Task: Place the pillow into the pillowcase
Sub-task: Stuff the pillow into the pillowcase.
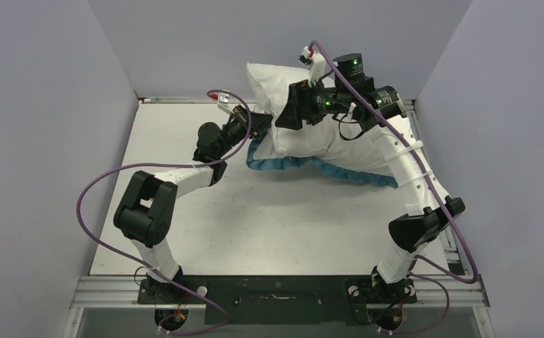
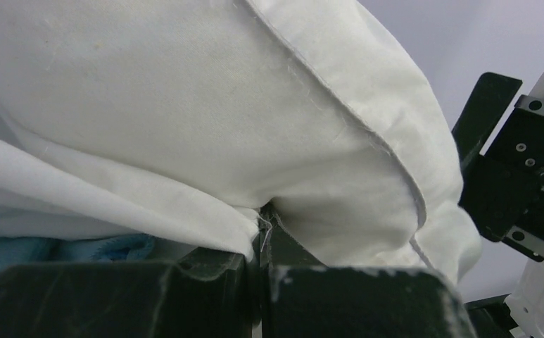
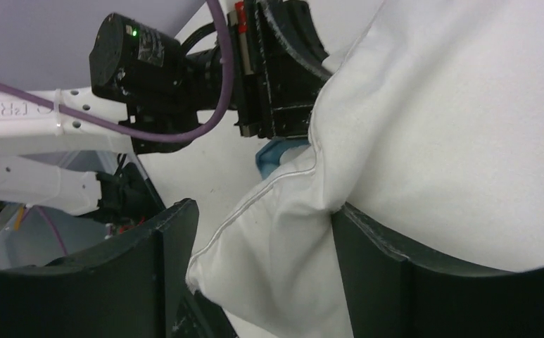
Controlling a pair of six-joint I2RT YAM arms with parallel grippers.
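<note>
Seating right gripper (image 3: 258, 239), wide astride pillow (image 3: 466, 105) corner, deeper before closing; left gripper (image 2: 260, 260) clamped on pillowcase; pillowcase (image 1: 325, 167) beneath.

White table (image 1: 255, 225) is carrying everything here. The pillowcase (image 1: 290, 166) is lying across its far half, blue ruffle spilling forward, and the pillow (image 1: 283, 88) is rising from it.

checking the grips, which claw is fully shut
The left claw: its fingers meet, pinching a thin fold of the pillowcase. The right claw stands wide, the pillow corner between its fingers.
</note>
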